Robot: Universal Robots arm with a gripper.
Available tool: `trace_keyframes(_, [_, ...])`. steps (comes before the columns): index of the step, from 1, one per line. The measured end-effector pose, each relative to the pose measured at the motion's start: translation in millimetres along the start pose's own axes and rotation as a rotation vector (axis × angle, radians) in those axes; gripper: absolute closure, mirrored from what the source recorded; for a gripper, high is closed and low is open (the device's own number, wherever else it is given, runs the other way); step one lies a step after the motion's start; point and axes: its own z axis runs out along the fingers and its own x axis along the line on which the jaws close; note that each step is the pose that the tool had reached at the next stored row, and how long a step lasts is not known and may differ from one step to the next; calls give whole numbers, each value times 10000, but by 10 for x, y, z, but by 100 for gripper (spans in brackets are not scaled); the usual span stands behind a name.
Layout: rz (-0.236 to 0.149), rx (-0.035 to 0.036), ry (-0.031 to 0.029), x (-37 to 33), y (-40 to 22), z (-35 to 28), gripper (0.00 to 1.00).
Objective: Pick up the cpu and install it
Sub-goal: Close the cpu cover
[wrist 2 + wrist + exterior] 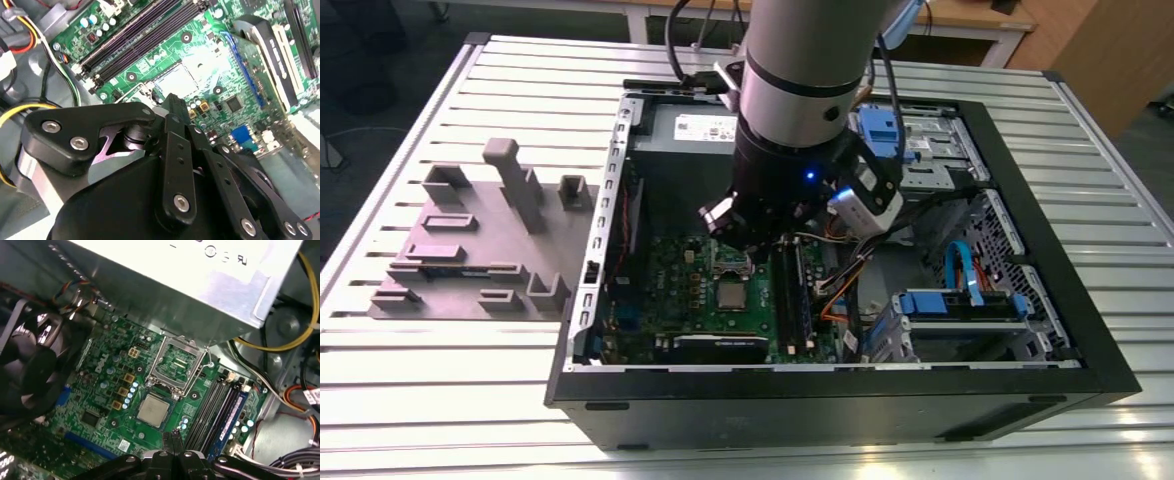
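Seemingly near the end: cpu (153, 410) lies flat in its socket, gripper (172, 442) empty close by it.
Exterior view, left to right: grey fixture block (467, 250) on the slatted table (427, 380), apart from the open computer case (854, 400); inside, motherboard (674, 300) with the cpu near its middle, memory slots (787, 295) just beside it, then loose cables (847, 290) and blue drive brackets (961, 305). First wrist view: jaws closed together, nothing between them, tips near the chip on its memory-slot side. Hinged retention frame (181, 365) stands open beside the socket, so I judge placement done, clamping not yet. Obstructions: power supply box (200, 280) overhangs the frame; fan (25, 375) sits nearby.
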Motion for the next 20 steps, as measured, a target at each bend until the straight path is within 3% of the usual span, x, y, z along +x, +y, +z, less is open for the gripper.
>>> trace_keyframes(12, [-623,18,9,-1,0,0,89])
trace_keyframes(20, [-1904,56,31,-1,0,2,89])
